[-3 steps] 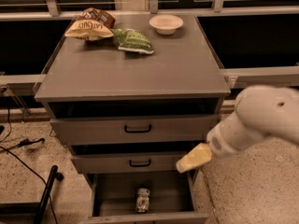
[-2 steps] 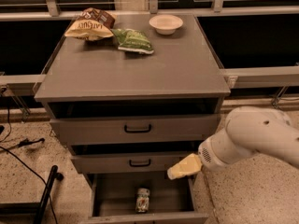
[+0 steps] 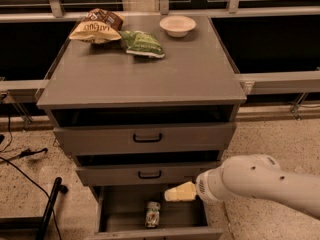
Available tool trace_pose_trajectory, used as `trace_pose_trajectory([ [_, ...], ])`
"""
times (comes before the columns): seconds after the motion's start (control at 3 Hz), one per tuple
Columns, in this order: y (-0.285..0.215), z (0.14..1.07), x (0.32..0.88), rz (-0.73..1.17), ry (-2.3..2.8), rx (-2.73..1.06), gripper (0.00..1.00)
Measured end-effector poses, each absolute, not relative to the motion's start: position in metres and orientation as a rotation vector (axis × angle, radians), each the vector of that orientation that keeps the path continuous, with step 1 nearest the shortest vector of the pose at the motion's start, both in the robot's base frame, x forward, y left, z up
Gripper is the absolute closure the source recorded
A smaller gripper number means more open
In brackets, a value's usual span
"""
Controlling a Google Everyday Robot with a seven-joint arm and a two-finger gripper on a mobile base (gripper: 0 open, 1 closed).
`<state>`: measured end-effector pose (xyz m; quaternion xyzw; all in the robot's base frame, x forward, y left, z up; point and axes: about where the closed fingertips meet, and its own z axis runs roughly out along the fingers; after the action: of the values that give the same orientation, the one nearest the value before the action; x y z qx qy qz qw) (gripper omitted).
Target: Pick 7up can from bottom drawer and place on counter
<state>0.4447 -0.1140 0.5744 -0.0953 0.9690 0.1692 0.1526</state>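
The 7up can (image 3: 152, 214) lies on the grey floor of the pulled-out bottom drawer (image 3: 120, 209), near the front middle. My gripper (image 3: 170, 194), with cream-coloured fingers on a white arm, reaches in from the right and hovers just above and to the right of the can, over the drawer's opening. It does not touch the can. The counter (image 3: 150, 74) is the flat grey top of the cabinet, high above.
On the counter's far side sit a brown-and-yellow snack bag (image 3: 97, 26), a green snack bag (image 3: 141, 44) and a white bowl (image 3: 177, 25). Two upper drawers with black handles (image 3: 147, 138) stand slightly ajar. Black cables and a pole (image 3: 50, 209) lie on the floor at left.
My arm has swung leftward and down, bringing the gripper from the right of the drawers to just over the bottom drawer near the can. The can has not moved.
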Motion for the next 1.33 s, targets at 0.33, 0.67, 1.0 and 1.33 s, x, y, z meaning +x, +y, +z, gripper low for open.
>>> trace_pose_trajectory([
  [0.33,-0.106,0.538,0.454,0.460,2.761,-0.211,0.00],
  [0.67,-0.094,0.539,0.466,0.479,2.727,-0.171,0.00],
  [1.0,-0.094,0.538,0.467,0.478,2.727,-0.167,0.00],
  [1.33,-0.097,0.523,0.476,0.467,2.726,-0.117,0.00],
])
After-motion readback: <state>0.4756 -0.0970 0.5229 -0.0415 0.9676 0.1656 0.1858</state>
